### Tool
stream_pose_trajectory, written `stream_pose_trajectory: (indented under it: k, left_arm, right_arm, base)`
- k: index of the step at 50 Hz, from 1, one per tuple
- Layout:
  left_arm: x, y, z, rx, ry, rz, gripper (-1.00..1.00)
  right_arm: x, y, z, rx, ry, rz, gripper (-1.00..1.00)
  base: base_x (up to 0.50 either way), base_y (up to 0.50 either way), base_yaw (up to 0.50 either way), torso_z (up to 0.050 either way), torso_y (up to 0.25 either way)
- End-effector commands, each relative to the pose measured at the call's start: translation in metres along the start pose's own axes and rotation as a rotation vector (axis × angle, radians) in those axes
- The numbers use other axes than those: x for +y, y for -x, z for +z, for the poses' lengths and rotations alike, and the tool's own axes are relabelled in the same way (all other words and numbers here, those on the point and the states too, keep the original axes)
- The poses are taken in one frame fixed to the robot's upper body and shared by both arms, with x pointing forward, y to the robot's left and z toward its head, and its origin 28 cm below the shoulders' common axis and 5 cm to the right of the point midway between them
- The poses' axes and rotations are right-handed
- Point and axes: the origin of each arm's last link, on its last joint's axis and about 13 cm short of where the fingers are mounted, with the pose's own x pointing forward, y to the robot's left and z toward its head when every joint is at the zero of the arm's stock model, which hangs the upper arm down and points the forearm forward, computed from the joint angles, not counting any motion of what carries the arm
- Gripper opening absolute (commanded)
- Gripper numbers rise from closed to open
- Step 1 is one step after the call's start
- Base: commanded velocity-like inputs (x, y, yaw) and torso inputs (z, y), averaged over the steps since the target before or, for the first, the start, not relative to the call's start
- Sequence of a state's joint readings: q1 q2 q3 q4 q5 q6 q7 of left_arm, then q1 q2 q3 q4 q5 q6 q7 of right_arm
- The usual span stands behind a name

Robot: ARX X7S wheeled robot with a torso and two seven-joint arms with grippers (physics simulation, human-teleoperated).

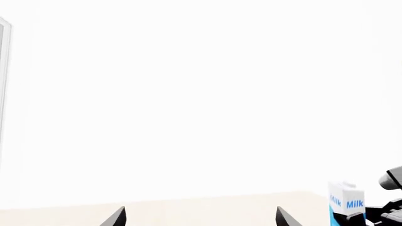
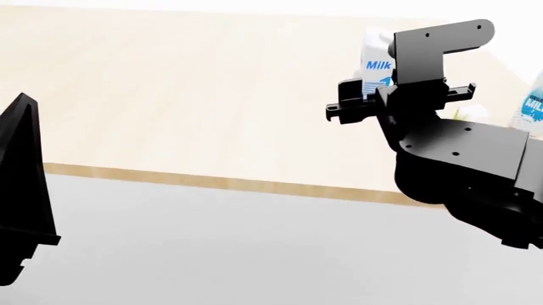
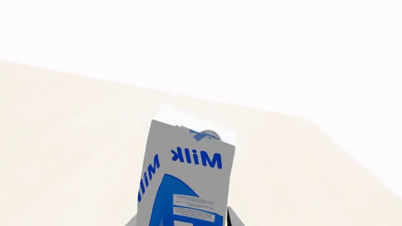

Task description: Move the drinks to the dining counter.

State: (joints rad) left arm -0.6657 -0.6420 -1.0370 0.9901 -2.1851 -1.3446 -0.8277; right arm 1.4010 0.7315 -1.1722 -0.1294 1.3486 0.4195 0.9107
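Observation:
The white-and-blue Milk carton (image 3: pixel 185 174) stands upright between my right gripper's (image 3: pixel 179 222) fingers, which press against both of its sides. In the head view the carton (image 2: pixel 376 63) shows above the pale-beige dining counter (image 2: pixel 170 95), partly hidden by my right wrist. Another white-and-blue Milk carton stands on the counter at the right edge. A small pale carton (image 2: pixel 472 113) peeks out behind the wrist. My left gripper (image 1: pixel 201 219) is open and empty, facing across the counter, with the Milk carton (image 1: pixel 346 206) off to one side.
The counter's thin tan edge (image 2: pixel 220 183) runs across the head view above a flat light-grey panel (image 2: pixel 212 248). My left arm's black housing (image 2: pixel 21 190) sits low at the left, in front of that panel. A white wall fills the background.

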Motion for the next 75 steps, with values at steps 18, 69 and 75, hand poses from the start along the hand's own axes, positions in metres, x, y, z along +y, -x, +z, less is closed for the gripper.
stream_pose_trajectory:
  k: [18,69,75]
  left_arm:
    - [0.0,0.0,-0.001,0.002,0.0,-0.002,1.0]
    - [-0.002,-0.002,0.002,-0.004,-0.002,-0.009,1.0]
    - [-0.002,0.0,0.003,-0.008,-0.004,-0.01,1.0]
  right_arm:
    - [-0.001,-0.003,-0.005,-0.011,0.017,-0.013,-1.0]
    - [-0.012,0.039,0.059,-0.184,-0.009,-0.019,1.0]
    - [-0.019,0.068,0.083,-0.282,0.012,-0.038,1.0]
  base:
    - [0.0,0.0,0.0,0.001,0.001]
    - [0.0,0.0,0.0,0.0,0.0]
    - [0.0,0.0,0.0,0.0,0.0]
